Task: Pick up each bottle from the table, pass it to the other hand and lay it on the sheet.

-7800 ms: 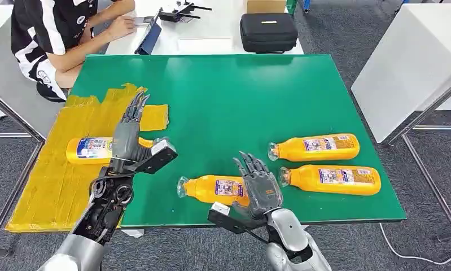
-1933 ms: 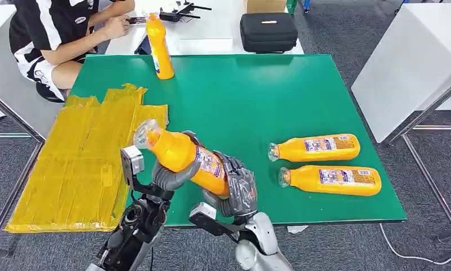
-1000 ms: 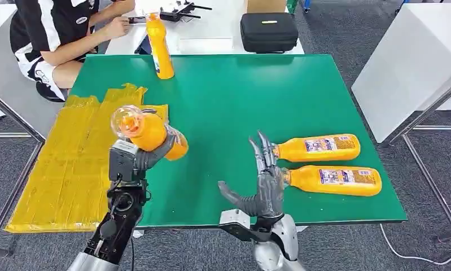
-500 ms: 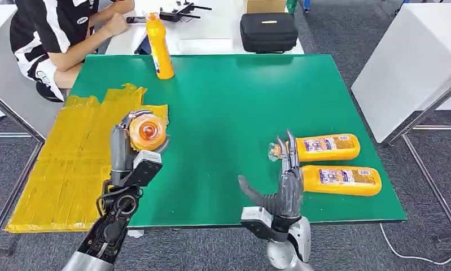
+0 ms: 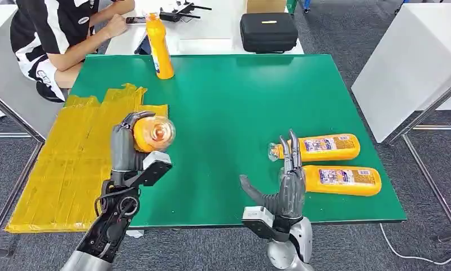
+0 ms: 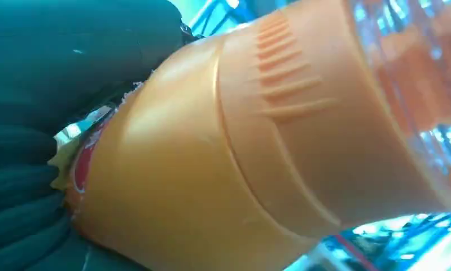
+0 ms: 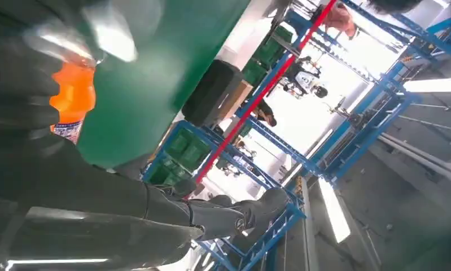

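Green desk (image 5: 240, 101) fills the head view, a yellow sheet (image 5: 70, 164) at its left edge. The left robot hand (image 5: 127, 149) has swung the orange bottle (image 5: 152, 132) toward the sheet since a second ago, so the handover looks done and laying comes next. The right robot hand (image 5: 285, 180), fingers spread and empty, has withdrawn beside two lying bottles (image 5: 324, 164).

Left wrist view: fingers (image 6: 53, 113) wrap the bottle's body.

Right wrist view: dark fingers (image 7: 223, 217) splayed, holding nothing.

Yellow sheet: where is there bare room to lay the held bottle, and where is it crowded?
The whole yellow sheet lies bare, left of the left hand gripping the bottle. The green mat's middle is free. Crowded: two lying bottles by the right hand.
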